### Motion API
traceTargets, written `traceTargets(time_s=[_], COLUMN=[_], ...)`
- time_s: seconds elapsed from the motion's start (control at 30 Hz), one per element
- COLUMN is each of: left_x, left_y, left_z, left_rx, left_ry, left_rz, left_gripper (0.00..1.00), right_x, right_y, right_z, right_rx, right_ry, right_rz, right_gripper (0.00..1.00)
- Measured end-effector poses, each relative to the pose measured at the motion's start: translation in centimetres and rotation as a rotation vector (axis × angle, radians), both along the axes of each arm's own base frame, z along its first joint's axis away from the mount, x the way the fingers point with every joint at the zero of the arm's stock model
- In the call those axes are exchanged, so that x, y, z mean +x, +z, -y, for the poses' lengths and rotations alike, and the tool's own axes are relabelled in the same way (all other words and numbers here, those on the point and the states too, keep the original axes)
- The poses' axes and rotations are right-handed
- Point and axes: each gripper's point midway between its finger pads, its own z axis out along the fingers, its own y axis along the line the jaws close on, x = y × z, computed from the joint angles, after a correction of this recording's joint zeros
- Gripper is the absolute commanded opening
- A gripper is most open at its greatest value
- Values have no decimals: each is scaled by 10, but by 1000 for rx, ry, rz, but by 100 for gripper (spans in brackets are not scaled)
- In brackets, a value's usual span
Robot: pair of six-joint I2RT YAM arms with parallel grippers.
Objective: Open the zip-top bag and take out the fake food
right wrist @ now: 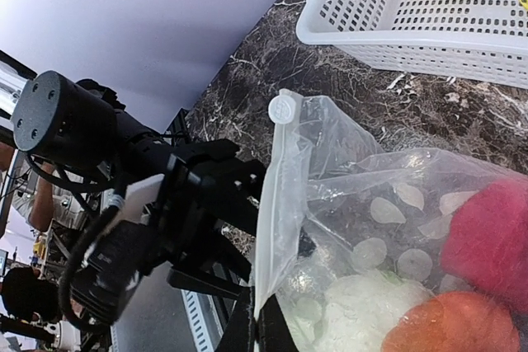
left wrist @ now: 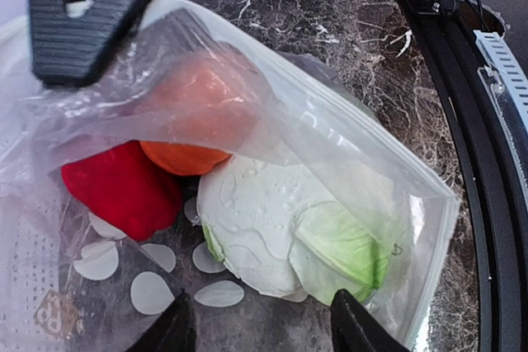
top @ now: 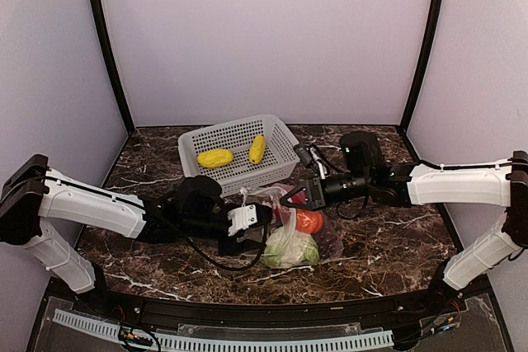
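Top external view: the zip-top bag (top: 289, 224) lies mid-tabletop (top: 388, 245) between both hands. Inside it is fake food (left wrist: 272, 237): a leafy green-white piece (top: 290, 249), an orange piece (top: 310, 220) and a red piece (left wrist: 124, 187). We judge that the right hand (top: 289, 199), clamped on the bag's upper film, lifts the mouth so the left hand (top: 266, 213), fingers apart at the opposite lip, can spread it. Two yellow pieces (top: 215, 157) sit in the white perforated basket (top: 235, 133). A brown printed mark (left wrist: 54, 315) on the bag is unreadable.
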Motion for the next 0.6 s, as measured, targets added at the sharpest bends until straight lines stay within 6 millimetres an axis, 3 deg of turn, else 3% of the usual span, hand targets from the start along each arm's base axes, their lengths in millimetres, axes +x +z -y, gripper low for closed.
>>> traceTargets(time_s=[0.1, 0.2, 0.3, 0.6], left_x=[4, 4, -2, -31], left_y=[-14, -24, -28, -32], left_z=[10, 16, 19, 27], left_rx=[42, 68, 80, 82], left_ry=[-38, -84, -136, -262], left_rz=[30, 56, 87, 173], left_gripper=[53, 70, 80, 89], right_x=[-3, -6, -8, -12], right_y=[1, 1, 1, 0], right_z=[-1, -3, -4, -6], right_rx=[2, 4, 4, 6], right_ry=[10, 19, 24, 23], right_rz=[-1, -4, -9, -29], right_gripper=[0, 0, 0, 0])
